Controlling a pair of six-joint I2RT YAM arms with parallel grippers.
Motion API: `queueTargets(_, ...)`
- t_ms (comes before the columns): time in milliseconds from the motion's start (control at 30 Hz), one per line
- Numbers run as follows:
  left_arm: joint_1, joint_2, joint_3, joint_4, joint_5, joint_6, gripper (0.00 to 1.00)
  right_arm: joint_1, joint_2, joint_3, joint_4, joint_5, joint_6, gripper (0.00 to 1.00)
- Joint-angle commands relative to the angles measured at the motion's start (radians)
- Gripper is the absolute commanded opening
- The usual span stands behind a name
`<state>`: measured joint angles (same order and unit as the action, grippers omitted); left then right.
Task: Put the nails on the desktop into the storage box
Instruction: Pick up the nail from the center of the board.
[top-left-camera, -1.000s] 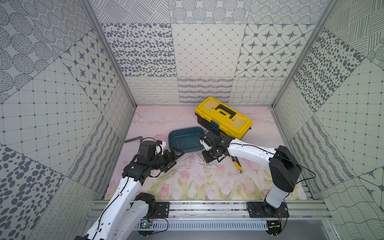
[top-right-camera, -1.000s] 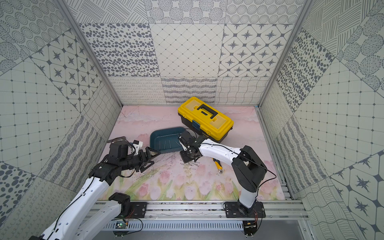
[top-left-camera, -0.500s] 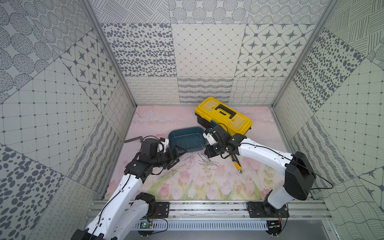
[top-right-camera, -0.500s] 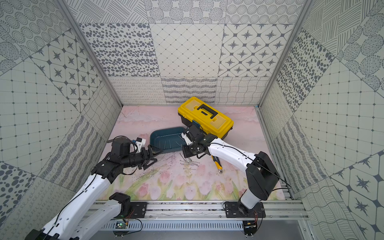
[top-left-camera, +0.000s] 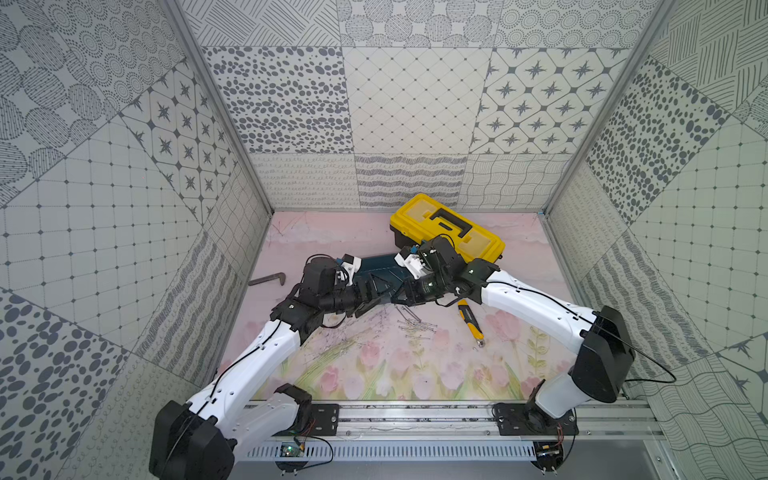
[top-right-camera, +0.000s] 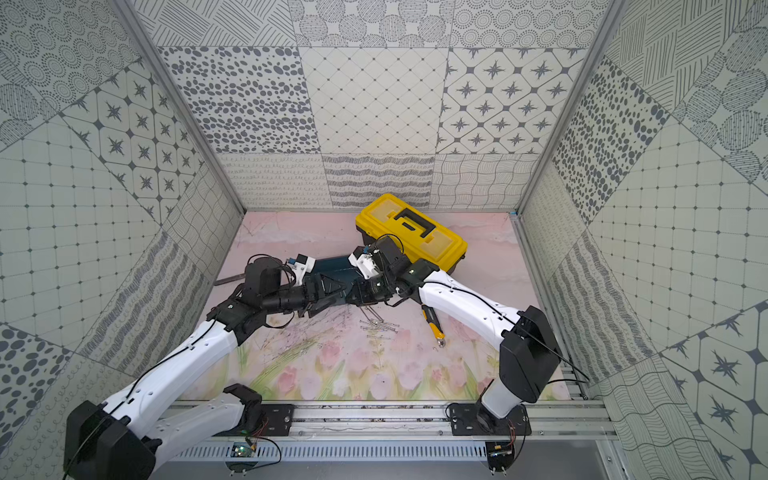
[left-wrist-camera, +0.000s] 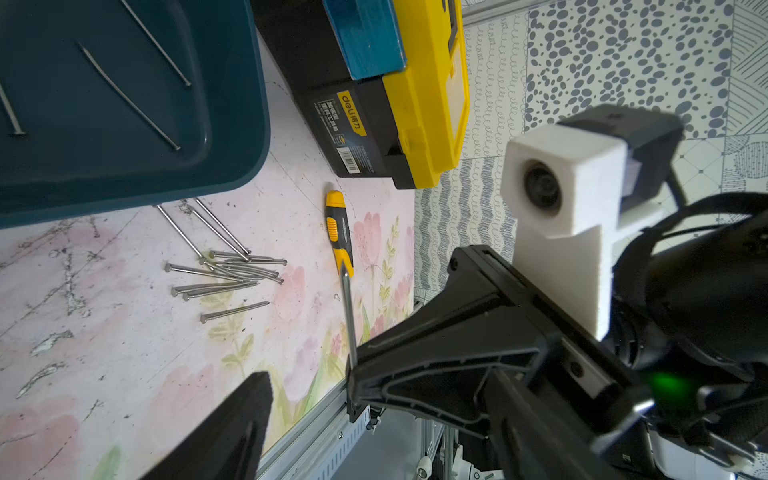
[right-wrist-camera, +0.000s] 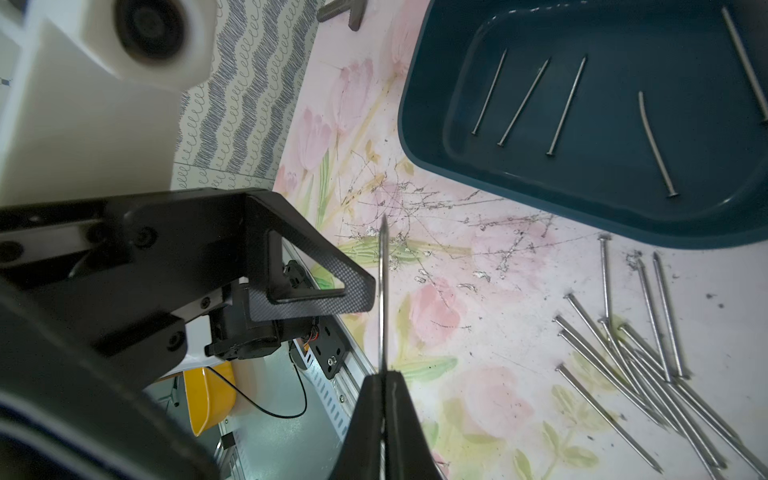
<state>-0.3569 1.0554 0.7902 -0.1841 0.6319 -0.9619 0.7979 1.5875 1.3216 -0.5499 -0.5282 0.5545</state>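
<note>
My right gripper (right-wrist-camera: 382, 376) is shut on one thin grey nail (right-wrist-camera: 383, 291) that sticks out past its tips. My left gripper (left-wrist-camera: 374, 399) stands open just in front of it, one of its fingers (right-wrist-camera: 316, 286) beside the nail's free end without gripping it. In both top views the two grippers (top-left-camera: 376, 293) (top-left-camera: 399, 297) meet at the near edge of the teal storage box (top-left-camera: 380, 268), which holds several nails (right-wrist-camera: 561, 104). A loose pile of nails (top-left-camera: 415, 326) (left-wrist-camera: 224, 270) lies on the tulip-printed desktop (top-left-camera: 374, 365) just in front of the box.
A yellow-lidded black toolbox (top-left-camera: 446, 226) stands behind the box at the right. A yellow-and-black utility knife (top-left-camera: 469, 322) lies to the right of the nail pile. A dark L-shaped bar (top-left-camera: 268, 279) rests near the left wall.
My right gripper has lifted off the pile with a nail and swung left toward the box's near edge. The left arm has reached right to meet it, its jaws narrowing slightly.
</note>
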Motion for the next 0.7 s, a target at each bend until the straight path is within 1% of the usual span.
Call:
queueTargets(0,-0.005,0.013,0.018,0.07,0.019,0.028,0.8,0.003,-0.021,0.028,0.045,-0.027,0.025,0.0)
queueTargets(100,-0.005,0.018,0.024,0.068,0.022,0.029,0.72,0.003,-0.024,0.029,0.045,-0.022,0.025,0.0)
queueTargets(167,-0.005,0.022,0.026,0.064,0.025,0.029,0.61,0.003,-0.023,0.03,0.047,-0.027,0.027,0.0)
queueTargets(300,-0.006,0.029,0.029,0.052,0.023,0.029,0.51,0.004,-0.025,0.031,0.051,-0.032,0.03,0.0)
queueTargets(400,-0.005,0.028,0.03,0.045,0.016,0.028,0.48,0.006,-0.026,0.028,0.055,-0.038,0.034,0.0)
queueTargets(567,-0.005,0.039,0.041,0.024,0.013,0.038,0.47,0.006,-0.027,0.031,0.061,-0.044,0.041,0.0)
queueTargets(667,-0.007,0.048,0.05,0.016,0.004,0.041,0.44,0.008,-0.026,0.03,0.065,-0.05,0.044,0.0)
